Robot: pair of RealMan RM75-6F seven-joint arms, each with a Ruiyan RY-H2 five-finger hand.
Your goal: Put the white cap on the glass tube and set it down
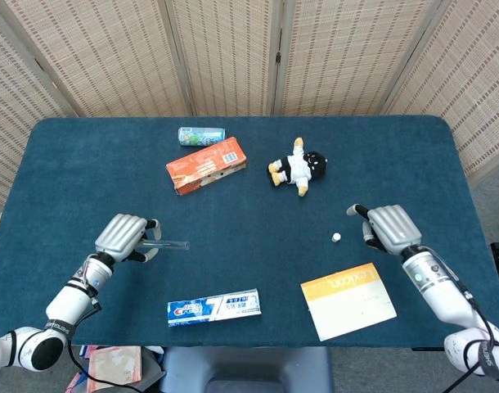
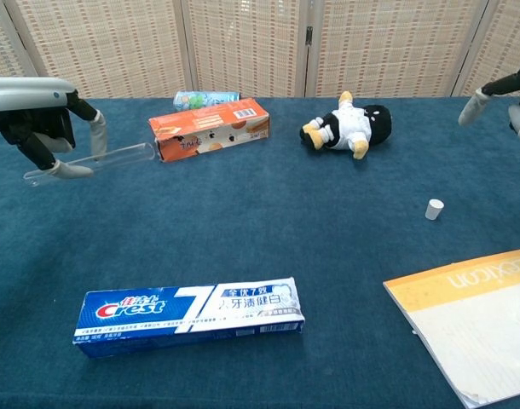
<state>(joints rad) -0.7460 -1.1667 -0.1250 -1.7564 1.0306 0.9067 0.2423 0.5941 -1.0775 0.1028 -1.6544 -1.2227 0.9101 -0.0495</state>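
The clear glass tube (image 2: 89, 162) (image 1: 166, 243) is held off the table in my left hand (image 1: 121, 237) (image 2: 40, 119), its open end pointing right. The small white cap (image 1: 336, 237) (image 2: 435, 209) stands alone on the blue cloth, just above the yellow booklet. My right hand (image 1: 386, 227) (image 2: 504, 95) is raised to the right of the cap, apart from it, with nothing in it and its fingers spread.
A yellow booklet (image 1: 348, 300) (image 2: 475, 319) lies at the front right. A Crest toothpaste box (image 1: 213, 307) (image 2: 188, 314) lies at the front. An orange box (image 1: 205, 165), a green can (image 1: 201, 135) and a black-and-white plush toy (image 1: 298, 167) sit at the back.
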